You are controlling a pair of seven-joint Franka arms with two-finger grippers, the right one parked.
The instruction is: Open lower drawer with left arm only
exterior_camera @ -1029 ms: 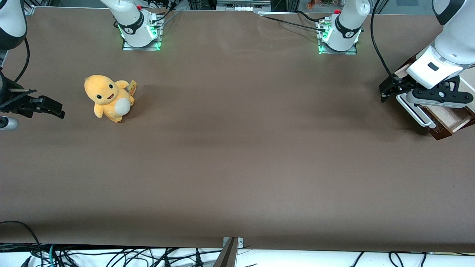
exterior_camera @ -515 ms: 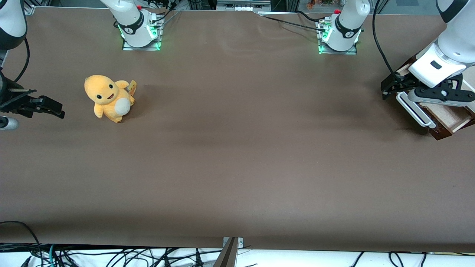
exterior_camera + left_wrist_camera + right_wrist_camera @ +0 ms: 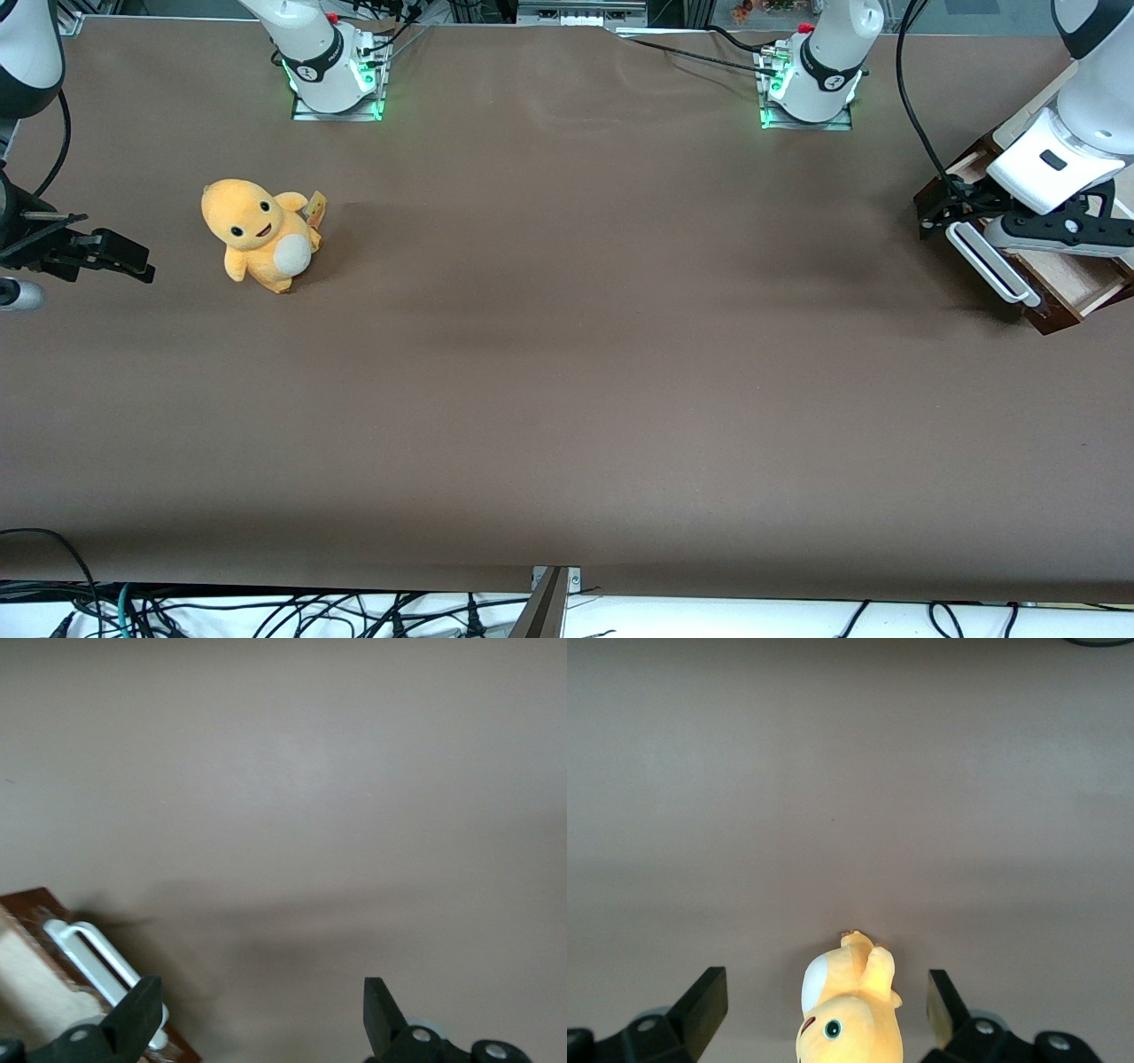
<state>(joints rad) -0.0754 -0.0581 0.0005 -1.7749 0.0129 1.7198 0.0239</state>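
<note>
The lower drawer [image 3: 1070,276] stands pulled out of its cabinet at the working arm's end of the table, its pale wood inside showing. Its dark brown front [image 3: 34,904] carries a long white bar handle [image 3: 990,262] [image 3: 94,962]. The left arm [image 3: 1076,106] reaches over the drawer. Its black gripper [image 3: 930,211] [image 3: 263,1003] hangs just above the end of the handle that is farther from the front camera. The gripper is open and wide, with only brown table between its fingers, and it does not hold the handle. Arm and gripper hide much of the drawer.
A yellow plush toy [image 3: 259,232] [image 3: 850,1010] sits toward the parked arm's end of the table. Two arm bases [image 3: 811,84] with green lights stand along the table's edge farthest from the front camera. The cabinet's brown corner [image 3: 973,152] shows under the left arm.
The left arm has kept its gripper almost still above the handle's end. The drawer and handle have stayed in place.
</note>
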